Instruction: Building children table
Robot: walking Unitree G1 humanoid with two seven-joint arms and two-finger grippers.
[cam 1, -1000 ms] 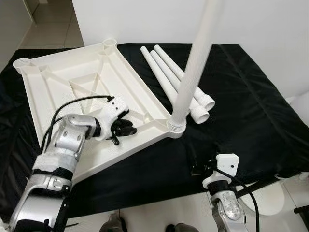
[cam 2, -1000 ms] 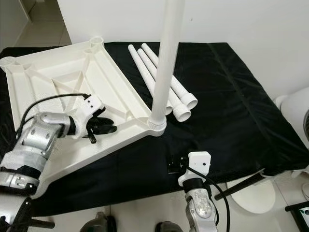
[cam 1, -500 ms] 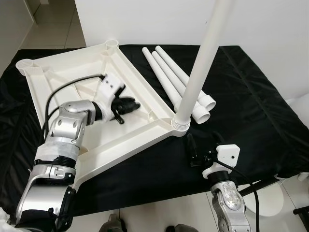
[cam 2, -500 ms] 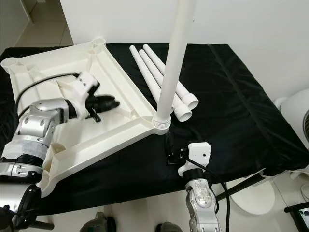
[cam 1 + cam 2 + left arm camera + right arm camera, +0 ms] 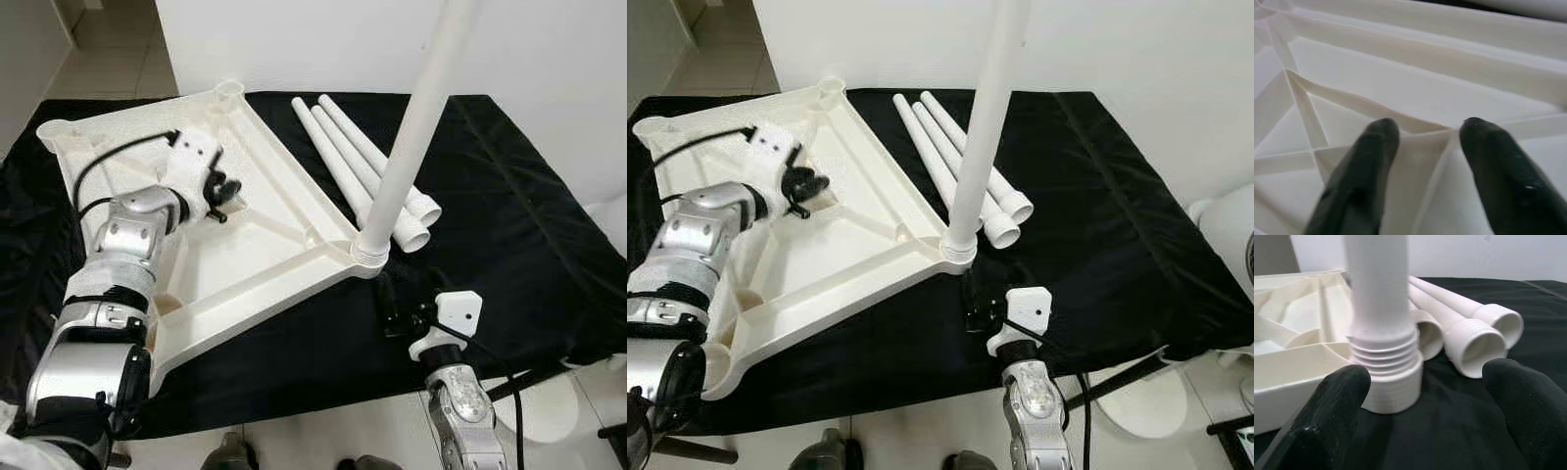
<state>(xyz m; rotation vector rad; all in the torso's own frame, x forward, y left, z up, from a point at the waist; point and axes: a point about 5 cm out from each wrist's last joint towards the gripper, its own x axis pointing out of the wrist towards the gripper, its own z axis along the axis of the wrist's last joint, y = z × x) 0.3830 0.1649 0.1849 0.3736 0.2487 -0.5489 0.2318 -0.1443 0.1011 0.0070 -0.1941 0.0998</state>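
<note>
Head views: tabletop [image 5: 245,245] upside down on black cloth [image 5: 509,225], one leg [image 5: 411,137] upright in its near corner socket, three legs [image 5: 950,157] loose beside. Left wrist: left gripper [image 5: 1422,134] open over a tabletop rib. Right wrist: right gripper [image 5: 1425,382] open, facing the socketed leg.

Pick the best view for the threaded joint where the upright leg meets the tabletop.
Right wrist view: the threaded joint sits close up between the right tool fingers. Both eye views show it small; the left wrist view shows tabletop ribs.

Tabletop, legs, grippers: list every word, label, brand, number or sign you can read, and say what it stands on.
None: no readable text in any view.
The upturned white tabletop, the upright leg, the three loose legs and the black cloth are plain.
The left gripper and right gripper carry no legible marking.
</note>
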